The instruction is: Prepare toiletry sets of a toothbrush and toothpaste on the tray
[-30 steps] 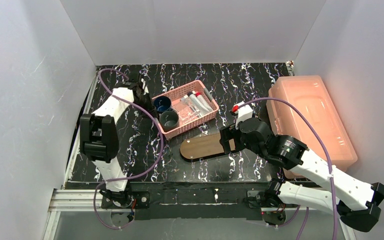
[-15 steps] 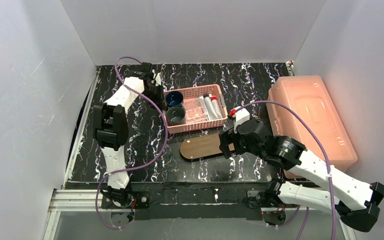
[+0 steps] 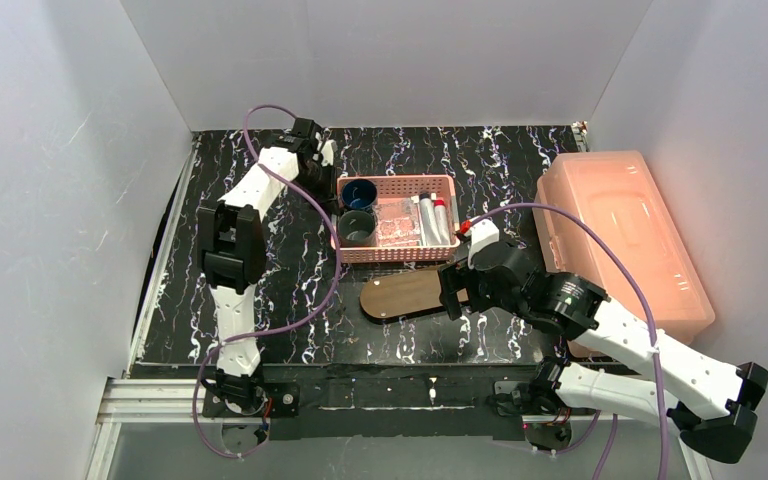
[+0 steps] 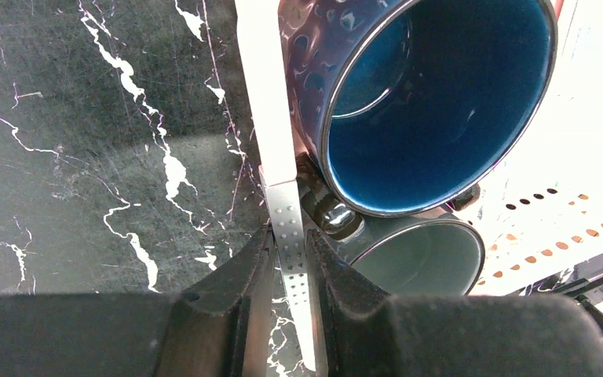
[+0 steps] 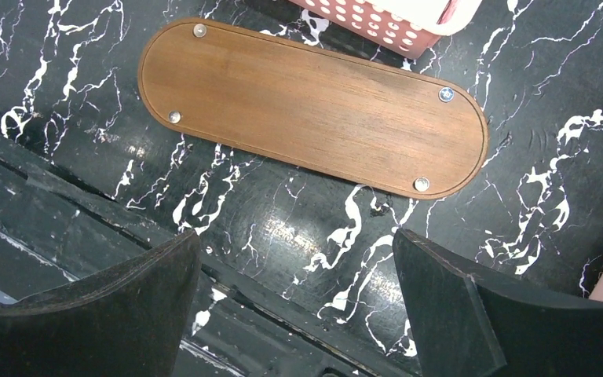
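The tray [image 3: 405, 293] is a dark brown oval board lying bare on the black marbled table; it also shows in the right wrist view [image 5: 314, 106]. My right gripper [image 3: 457, 288] hovers over its right end, open and empty [image 5: 294, 236]. My left gripper [image 3: 322, 180] is shut on the left wall of the pink perforated basket [image 3: 395, 255], the wall pinched between the fingers [image 4: 286, 236]. The basket holds toothpaste tubes [image 3: 434, 218], clear packets [image 3: 397, 220], a blue cup [image 4: 440, 94] and a grey cup [image 4: 432, 255]. No toothbrush is clearly told apart.
A large translucent pink lidded box [image 3: 620, 235] stands at the right, beside my right arm. White walls close in the table on three sides. The basket sits just behind the tray, its front wall close to the tray's far edge.
My left gripper has swung the basket round and back to the right, so it now lies square to the table. The left arm stretched farther back. The right gripper barely moved.
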Action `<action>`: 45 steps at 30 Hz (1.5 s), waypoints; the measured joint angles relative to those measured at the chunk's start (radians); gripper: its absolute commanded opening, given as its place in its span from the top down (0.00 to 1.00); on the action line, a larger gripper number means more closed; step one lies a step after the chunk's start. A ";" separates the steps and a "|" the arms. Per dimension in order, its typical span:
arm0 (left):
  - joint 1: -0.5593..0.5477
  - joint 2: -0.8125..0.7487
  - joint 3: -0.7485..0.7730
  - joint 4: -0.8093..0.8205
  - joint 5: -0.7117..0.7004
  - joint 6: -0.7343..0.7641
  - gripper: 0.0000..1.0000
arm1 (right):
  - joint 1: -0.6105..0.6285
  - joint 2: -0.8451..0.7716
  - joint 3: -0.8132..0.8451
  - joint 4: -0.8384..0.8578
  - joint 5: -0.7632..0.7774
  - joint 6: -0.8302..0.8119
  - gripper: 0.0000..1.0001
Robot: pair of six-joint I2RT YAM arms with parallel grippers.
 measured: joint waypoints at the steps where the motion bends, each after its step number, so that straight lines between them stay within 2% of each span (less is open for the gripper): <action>1: 0.000 0.001 0.003 -0.002 0.000 0.000 1.00 | 0.000 0.002 0.000 0.000 0.001 0.006 0.00; 4: -0.001 0.003 0.006 -0.003 -0.002 0.001 1.00 | 0.000 0.011 0.000 -0.007 0.006 0.016 0.00; 7: -0.001 0.003 0.006 -0.003 -0.004 -0.001 0.83 | 0.000 0.014 -0.001 -0.014 0.016 0.026 0.00; 10: -0.002 0.003 0.006 -0.003 -0.009 -0.002 0.69 | 0.000 0.015 -0.001 -0.016 0.027 0.037 0.00; 18: -0.005 -0.009 0.005 -0.006 -0.037 -0.002 0.45 | 0.000 0.034 -0.001 -0.018 0.040 0.051 0.00; 25: -0.011 -0.067 0.005 -0.009 -0.071 -0.001 0.44 | 0.000 0.048 0.000 -0.018 0.056 0.060 0.00; 32: -0.016 -0.214 -0.030 -0.006 -0.109 -0.006 0.41 | 0.000 0.106 0.026 -0.048 0.140 0.080 0.00; 38: -0.051 -0.393 -0.145 0.018 -0.123 -0.024 0.35 | 0.000 0.174 0.040 -0.068 0.211 0.097 0.00; 45: -0.084 -0.606 -0.338 0.059 -0.115 -0.056 0.23 | -0.035 0.218 0.040 -0.068 0.239 0.097 0.00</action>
